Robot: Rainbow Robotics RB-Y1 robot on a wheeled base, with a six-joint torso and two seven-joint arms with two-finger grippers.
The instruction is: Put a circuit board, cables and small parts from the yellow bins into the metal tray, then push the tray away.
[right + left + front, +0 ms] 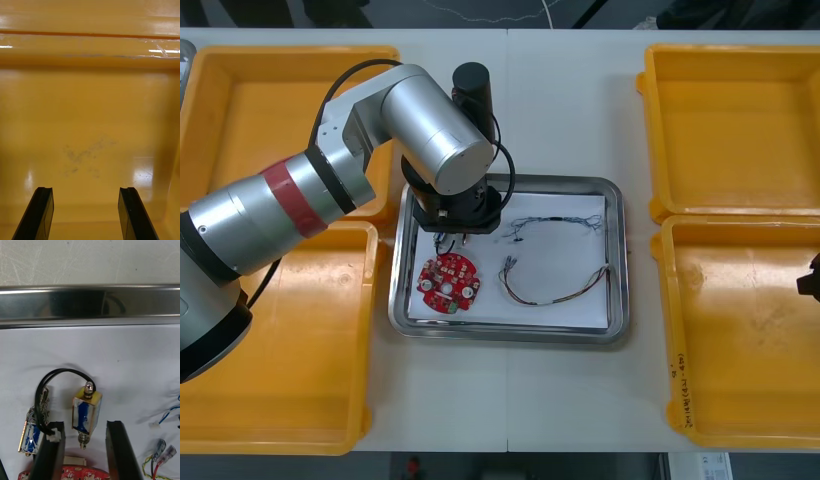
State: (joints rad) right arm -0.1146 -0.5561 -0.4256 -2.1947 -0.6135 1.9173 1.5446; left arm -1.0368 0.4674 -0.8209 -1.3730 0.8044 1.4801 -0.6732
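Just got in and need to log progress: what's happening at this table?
The left gripper hangs open over the metal tray, its fingers either side of a small metal part lying in it, with a second part alongside. A red circuit board and cables already lie in the tray. The right gripper hangs open over a yellow bin on the right.

Front camera: high overhead, facing steeply down; covers the light table [510,400], four yellow plastic bins [260,110] and the shiny rectangular metal tray [617,260].
Left wrist camera: close above the tray's white floor, facing its wall; shares the round red circuit board [448,283] with the overhead.
Right wrist camera: close inside a right-hand bin, facing its wall.
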